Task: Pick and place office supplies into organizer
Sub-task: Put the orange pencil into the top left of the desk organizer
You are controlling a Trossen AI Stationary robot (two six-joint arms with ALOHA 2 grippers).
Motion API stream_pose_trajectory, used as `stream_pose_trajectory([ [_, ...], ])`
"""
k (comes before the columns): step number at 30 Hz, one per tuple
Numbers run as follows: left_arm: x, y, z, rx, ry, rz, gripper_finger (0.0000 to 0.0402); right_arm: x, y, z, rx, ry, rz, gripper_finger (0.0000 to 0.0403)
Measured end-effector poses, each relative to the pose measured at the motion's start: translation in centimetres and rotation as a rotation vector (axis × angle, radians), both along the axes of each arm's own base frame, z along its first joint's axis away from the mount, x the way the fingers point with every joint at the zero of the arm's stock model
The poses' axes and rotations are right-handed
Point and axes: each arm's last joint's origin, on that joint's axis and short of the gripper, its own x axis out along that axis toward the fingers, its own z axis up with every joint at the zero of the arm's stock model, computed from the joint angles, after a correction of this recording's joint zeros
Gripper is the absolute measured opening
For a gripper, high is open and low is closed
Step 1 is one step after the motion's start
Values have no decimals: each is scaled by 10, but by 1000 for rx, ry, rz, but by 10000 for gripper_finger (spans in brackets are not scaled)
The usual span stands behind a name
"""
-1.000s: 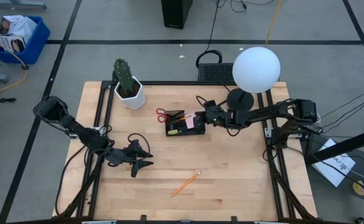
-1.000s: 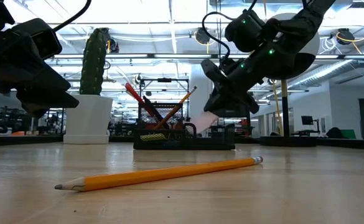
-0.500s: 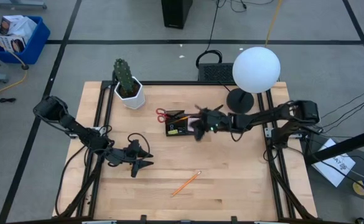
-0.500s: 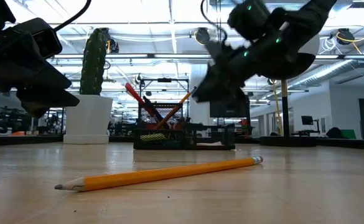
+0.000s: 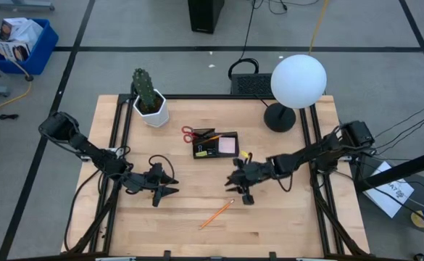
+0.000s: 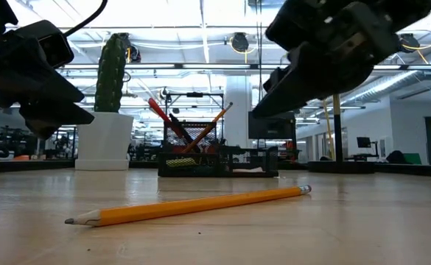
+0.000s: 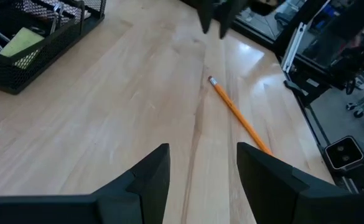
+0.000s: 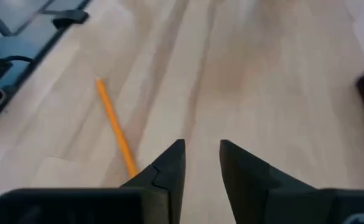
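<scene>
The black mesh organizer stands mid-table. It holds a pink sticky-note pad, a yellow-green pad, red-handled scissors and an orange pencil leaning upright. Another orange pencil lies flat on the wood near the front edge. My right gripper hovers open between the organizer and that pencil, with nothing between its fingers. My left gripper waits open above the table's left half, pointing toward the pencil.
A white pot with a cactus stands at the far left of the table. A lamp with a white globe stands at the far right. Bare wood lies around the loose pencil and along the near edge.
My right gripper has let go of the pink pad, which now lies in the organizer. It has swung from the organizer's right end toward the table's near edge, rolling as it went, and now hangs above the wood beside the loose pencil.
</scene>
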Motion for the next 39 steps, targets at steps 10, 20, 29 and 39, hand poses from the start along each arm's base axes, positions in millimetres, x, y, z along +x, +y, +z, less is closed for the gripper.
stream_pose_trajectory([
  [10,3,-2,8,-91,-74,13,189,-23,25,-39,-77,-64,22,172],
  [20,4,-3,15,-136,-137,18,189,-25,37,-76,-134,-33,78,177],
  [29,5,-3,18,-165,-158,22,189,-23,41,-93,-117,-33,130,157],
  [39,5,-3,18,-177,-159,22,189,-35,37,-108,-111,61,137,42],
])
